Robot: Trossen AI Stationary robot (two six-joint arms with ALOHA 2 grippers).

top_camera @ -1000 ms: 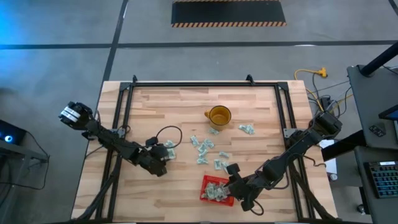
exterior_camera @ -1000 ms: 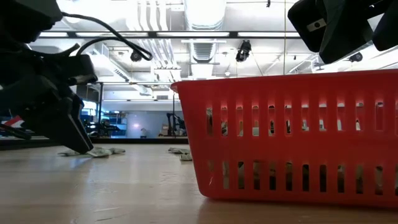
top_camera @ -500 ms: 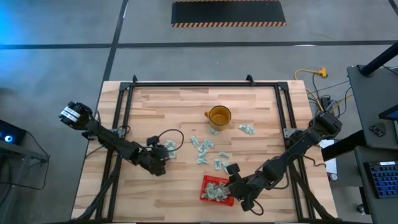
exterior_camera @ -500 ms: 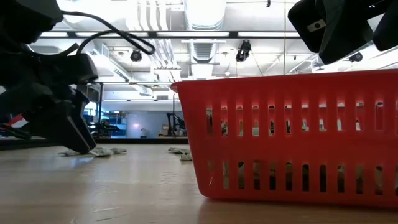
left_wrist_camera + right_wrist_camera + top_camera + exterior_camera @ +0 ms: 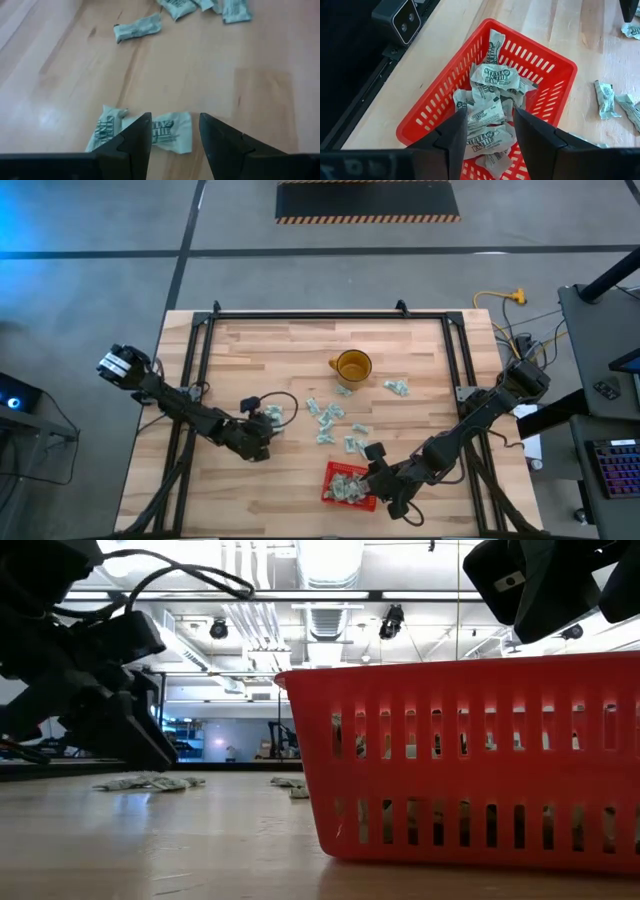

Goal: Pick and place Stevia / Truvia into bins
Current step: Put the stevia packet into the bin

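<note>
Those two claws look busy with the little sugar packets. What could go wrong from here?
The left gripper stands open over two packets lying together, so it might pinch both or slide one away. The right gripper, open above the red basket, hangs close to the pile inside; dipping lower, it might snag a packet or nudge the basket.

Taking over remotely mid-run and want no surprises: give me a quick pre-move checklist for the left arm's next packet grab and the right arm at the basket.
1. Left gripper open, nothing between its fingers: ok.
2. Packet lined up in the gap ahead of the left gripper, flat on the table: ok.
3. Second packet lies right beside it and may get caught too: not ok.
4. Right gripper open over the basket, carrying nothing: ok.
5. Basket upright with room left; packets lie in a loose pile inside: ok.
6. Mug well away from both arms: ok.
</note>
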